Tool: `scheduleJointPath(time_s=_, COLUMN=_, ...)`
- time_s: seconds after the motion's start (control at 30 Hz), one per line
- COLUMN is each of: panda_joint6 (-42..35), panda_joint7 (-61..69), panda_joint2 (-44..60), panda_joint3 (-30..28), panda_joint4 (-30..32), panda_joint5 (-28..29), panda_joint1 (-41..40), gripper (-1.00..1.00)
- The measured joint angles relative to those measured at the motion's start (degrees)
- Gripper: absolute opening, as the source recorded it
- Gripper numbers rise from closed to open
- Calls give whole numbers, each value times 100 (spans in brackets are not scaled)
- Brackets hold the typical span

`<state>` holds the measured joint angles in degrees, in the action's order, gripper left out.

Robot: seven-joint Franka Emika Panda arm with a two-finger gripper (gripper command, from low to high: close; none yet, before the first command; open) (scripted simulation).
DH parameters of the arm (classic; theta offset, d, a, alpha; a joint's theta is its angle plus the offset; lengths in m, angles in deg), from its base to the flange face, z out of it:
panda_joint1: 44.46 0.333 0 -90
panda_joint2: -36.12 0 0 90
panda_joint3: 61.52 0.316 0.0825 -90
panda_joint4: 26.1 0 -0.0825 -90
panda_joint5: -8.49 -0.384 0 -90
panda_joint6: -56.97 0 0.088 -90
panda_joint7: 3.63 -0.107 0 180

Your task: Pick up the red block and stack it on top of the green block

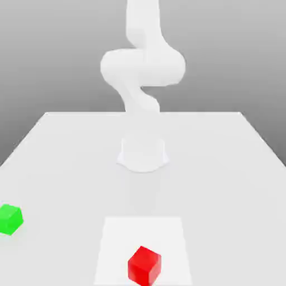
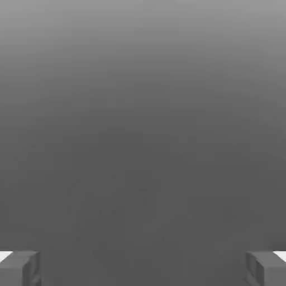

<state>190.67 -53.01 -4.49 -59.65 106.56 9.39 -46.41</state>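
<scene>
Plainly nothing is held yet: the gripper [image 2: 143,268] stands spread wide in the hand view, its two grey fingertips [image 2: 19,268] far apart with bare grey floor between them and no block in the gap. In the exterior view the red block [image 1: 144,265] sits at about six o'clock from the arm's round base [image 1: 143,155], on a slightly brighter square patch [image 1: 167,234] of the white table [image 1: 223,145], turned so that one corner edge faces the camera. The green block [image 1: 10,219] lies toward eight o'clock from the base, well apart from the red one and close to the exterior view's left edge. The white arm [image 1: 142,64] rises folded above the base. Several things could go wrong from here, as I judge it. Because the red cube sits rotated, fingers closing without matching its faces could catch its corners and spin or shove it aside. A descent that is off-centre could land a fingertip on top of it. Later, the long carry to the green cube leaves room for a slip, and a misaligned release could tip the red cube off or knock the green one toward the table's edge.
</scene>
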Motion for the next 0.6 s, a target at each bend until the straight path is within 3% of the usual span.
scheduleJointPath(time_s=0.3, panda_joint6=695, panda_joint7=-1361, panda_joint2=1914, panda_joint3=528, panda_joint4=318, panda_joint5=421, panda_joint1=-547, gripper=0)
scheduleJointPath(time_s=0.6, panda_joint6=1382, panda_joint7=-2603, panda_joint2=3780, panda_joint3=701, panda_joint4=631, panda_joint5=706, panda_joint1=-767, gripper=0)
